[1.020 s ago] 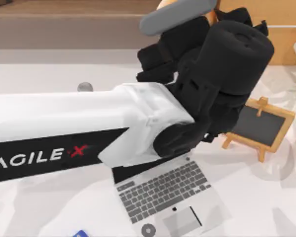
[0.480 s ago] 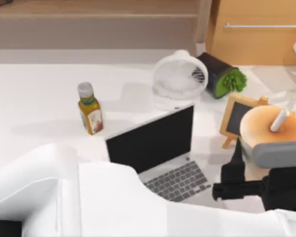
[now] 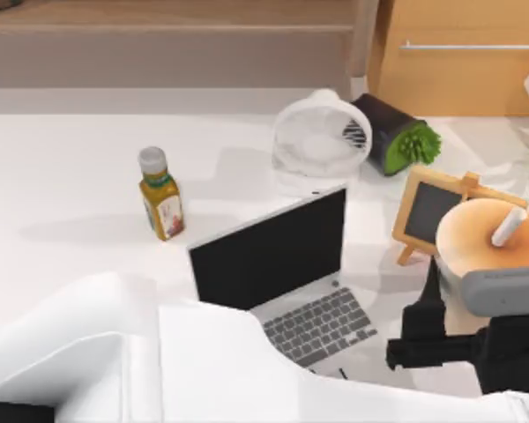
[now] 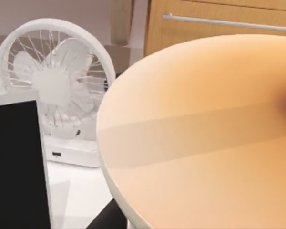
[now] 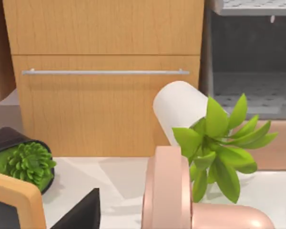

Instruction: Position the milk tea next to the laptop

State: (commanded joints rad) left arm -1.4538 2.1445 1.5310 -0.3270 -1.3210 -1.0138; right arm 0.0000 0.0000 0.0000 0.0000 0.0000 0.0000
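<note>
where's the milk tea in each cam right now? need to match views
Top view: milk tea at the right edge, right of the laptop, in front of the chalkboard, left gripper at its near side.
Left wrist view: its orange lid close up.
Right wrist view: not in it.
Shared landmark: white fan in the top view, in the left wrist view.

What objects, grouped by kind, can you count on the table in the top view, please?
Drinks: 2, the milk tea and the bottle
Electronics: 2, the laptop and the fan
Boards: 1, the chalkboard
Plants: 2, the tipped potted plant and the white-potted plant at the right edge
Total: 7
</note>
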